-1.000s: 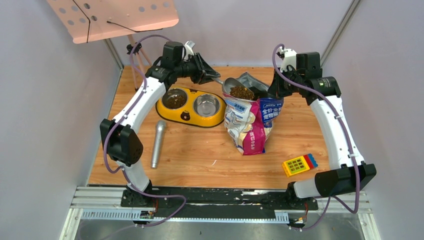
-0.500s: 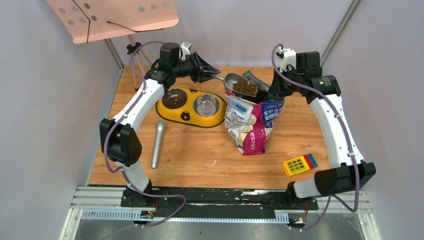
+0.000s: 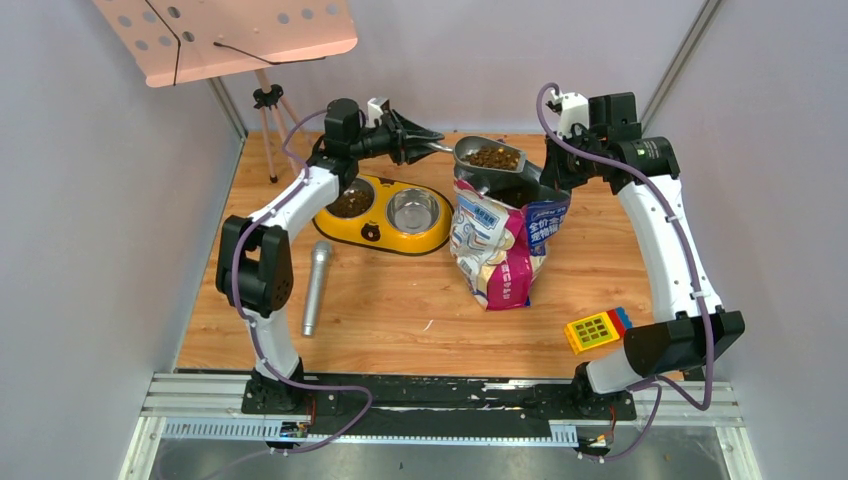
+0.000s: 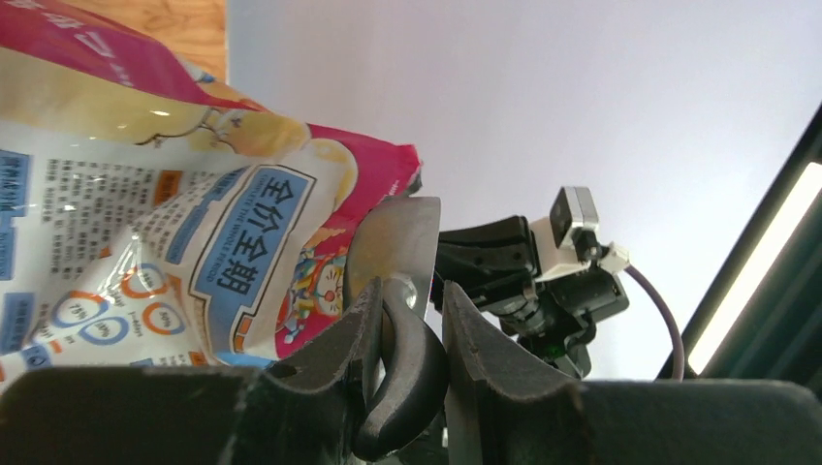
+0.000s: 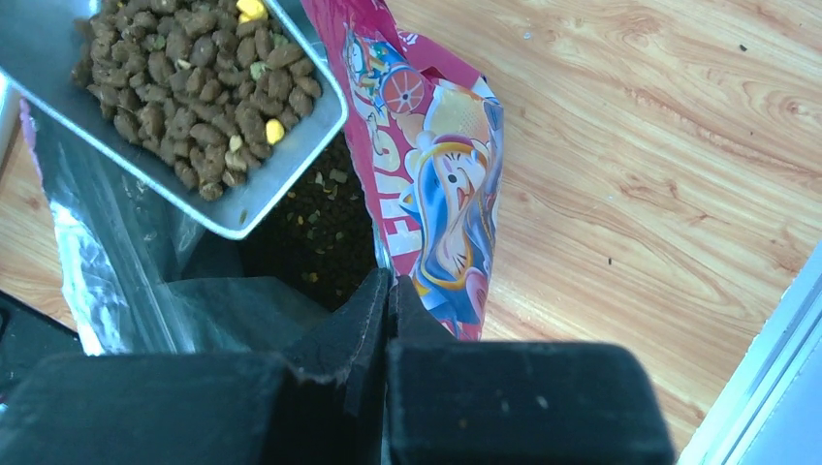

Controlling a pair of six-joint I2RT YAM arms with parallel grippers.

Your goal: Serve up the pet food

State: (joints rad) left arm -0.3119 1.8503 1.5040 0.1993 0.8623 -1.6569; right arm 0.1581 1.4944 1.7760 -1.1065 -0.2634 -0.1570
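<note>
My left gripper (image 3: 432, 141) is shut on the handle of the grey metal scoop (image 3: 490, 159), held level above the bag's mouth; the wrist view shows the handle (image 4: 405, 373) clamped between the fingers. The scoop is full of brown kibble, the pet food (image 3: 491, 156), also seen in the right wrist view (image 5: 194, 82). More kibble lies deep inside the open cat food bag (image 5: 320, 218). My right gripper (image 5: 388, 286) is shut on the bag's rim and holds the bag (image 3: 500, 245) upright and open. The yellow double-bowl feeder (image 3: 375, 228) holds kibble in its left bowl (image 3: 349, 201); its right bowl (image 3: 413, 211) is bare metal.
A silver microphone (image 3: 317, 287) lies left of centre on the wooden table. A yellow block toy (image 3: 598, 329) lies near the front right. A pink music stand (image 3: 225, 35) stands at the back left. Grey walls close in both sides.
My left gripper has moved the loaded scoop a little towards the back. My right gripper still holds the bag's rim.
</note>
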